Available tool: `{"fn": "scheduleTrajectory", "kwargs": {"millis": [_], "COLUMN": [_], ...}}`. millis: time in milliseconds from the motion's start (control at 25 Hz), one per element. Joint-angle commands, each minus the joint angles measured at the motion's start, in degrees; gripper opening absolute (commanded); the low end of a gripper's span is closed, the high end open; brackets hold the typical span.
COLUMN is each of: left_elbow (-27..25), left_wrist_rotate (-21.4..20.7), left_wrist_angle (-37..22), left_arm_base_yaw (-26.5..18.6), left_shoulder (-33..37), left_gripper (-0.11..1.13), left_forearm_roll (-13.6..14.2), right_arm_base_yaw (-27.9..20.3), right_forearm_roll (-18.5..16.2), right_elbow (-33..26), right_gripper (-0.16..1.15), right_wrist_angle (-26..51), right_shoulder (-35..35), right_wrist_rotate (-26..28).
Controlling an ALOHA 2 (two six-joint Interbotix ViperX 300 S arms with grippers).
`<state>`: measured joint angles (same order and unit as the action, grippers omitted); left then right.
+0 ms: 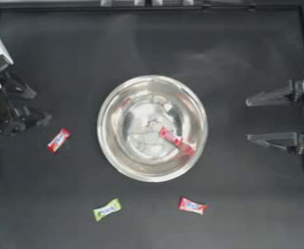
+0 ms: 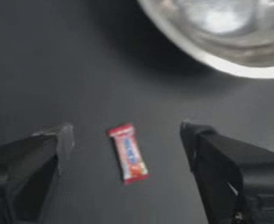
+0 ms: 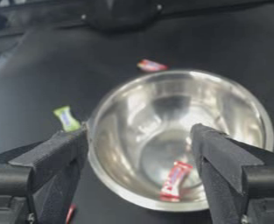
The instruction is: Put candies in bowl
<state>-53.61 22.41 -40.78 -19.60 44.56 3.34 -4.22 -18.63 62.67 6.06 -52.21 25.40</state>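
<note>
The steel bowl (image 1: 102, 127) sits mid-table with one red candy (image 1: 176, 141) lying inside it. On the table lie another red candy (image 1: 58, 140) left of the bowl, a yellow-green candy (image 1: 107, 209) in front of it, and a third red candy (image 1: 192, 205) beside that. My left gripper (image 1: 41, 104) is open at the left edge. The left wrist view shows that left-side red candy (image 2: 128, 153) between its spread jaws, untouched. My right gripper (image 1: 248, 120) hangs open to the right of the bowl (image 3: 180, 73), holding nothing.
The right wrist view looks over the bowl to the yellow-green candy (image 3: 66, 118), a far red candy (image 3: 152, 65) and the left arm (image 3: 121, 13) behind. Table frame rails run along the top and right edges.
</note>
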Motion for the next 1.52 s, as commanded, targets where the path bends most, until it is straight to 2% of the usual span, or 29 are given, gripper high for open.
{"fn": "scheduleTrajectory", "kwargs": {"millis": [40, 200, 440, 960, 1280, 1520], "left_elbow": [1.1, -0.2, 0.7, 0.5, 0.4, 0.6], "left_wrist_rotate": [4.7, 7.4, 7.5, 8.5, 13.7, 14.7], "left_wrist_angle": [-1.3, -1.9, -1.9, -0.7, 0.9, 1.8], "left_arm_base_yaw": [1.7, 1.8, 2.0, 3.0, 5.8, 7.2], "left_shoulder": [-0.6, -3.4, -9.1, -16.8, -21.3, -24.5], "left_gripper": [1.02, 1.02, 1.03, 1.02, 1.02, 1.02], "left_forearm_roll": [1.8, 1.7, 1.3, -1.6, 2.0, 2.7], "right_arm_base_yaw": [0.0, 0.0, 0.0, 0.0, 0.0, 0.0], "right_forearm_roll": [0.0, 0.2, 0.2, 0.2, 0.2, 0.2], "right_elbow": [-0.7, -0.8, -1.1, -0.9, -1.0, -1.0], "right_gripper": [0.98, 0.98, 0.98, 0.98, 0.98, 0.98], "right_wrist_angle": [-0.2, -0.2, -0.3, -0.5, -0.5, -0.5], "right_shoulder": [0.4, 1.0, 2.4, 2.5, 2.5, 2.5], "right_wrist_rotate": [0.1, 0.1, 0.2, 0.4, 0.3, 0.4]}}
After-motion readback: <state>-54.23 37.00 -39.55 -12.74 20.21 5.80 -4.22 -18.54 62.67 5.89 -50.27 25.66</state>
